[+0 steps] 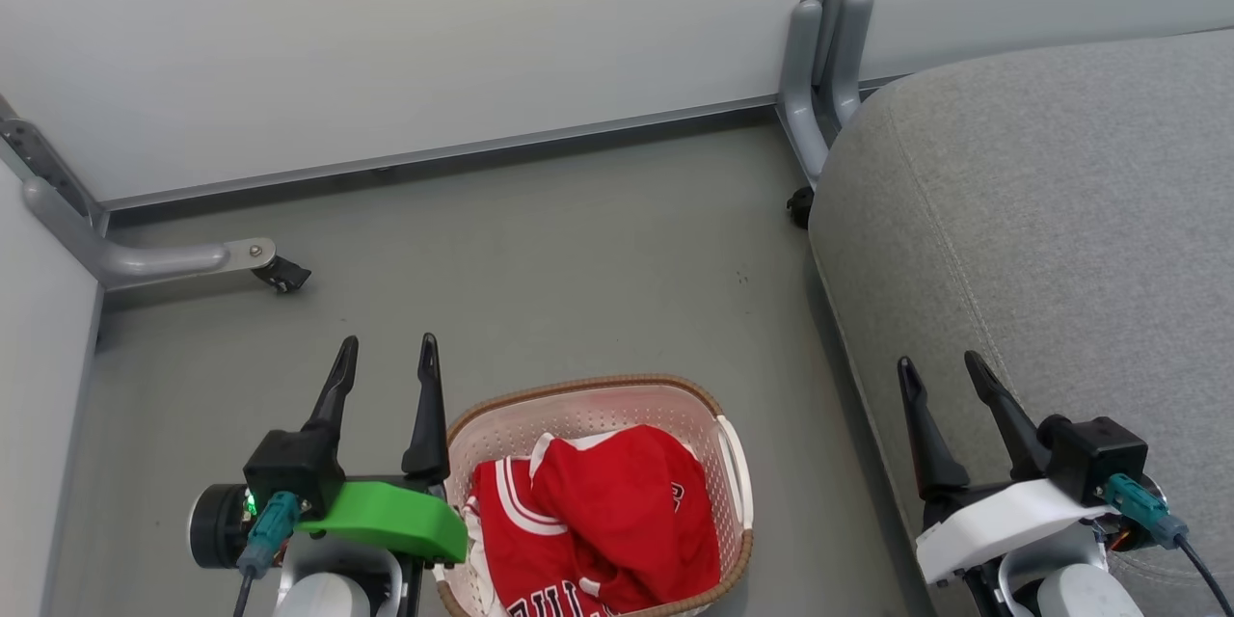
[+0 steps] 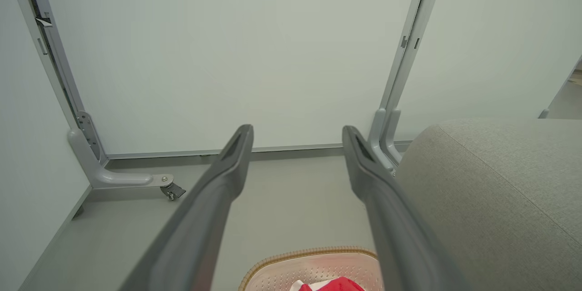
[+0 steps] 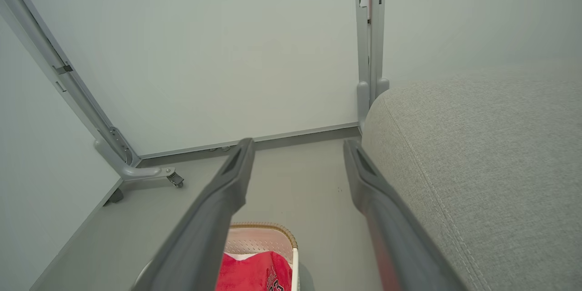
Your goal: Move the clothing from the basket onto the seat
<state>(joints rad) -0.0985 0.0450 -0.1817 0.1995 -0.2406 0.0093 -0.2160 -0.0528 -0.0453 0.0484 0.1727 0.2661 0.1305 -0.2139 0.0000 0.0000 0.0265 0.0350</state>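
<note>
With the left gripper (image 1: 388, 339) and right gripper (image 1: 938, 360) spread empty, the left should dip rightward into the basket (image 1: 578, 390), pinching 1 fold of the clothing (image 1: 617, 511) deeply.

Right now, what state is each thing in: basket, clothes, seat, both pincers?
basket: upright on floor, loaded
clothes: crumpled inside basket
seat: no clothes on it
left pincer: open, empty
right pincer: open, empty
</note>
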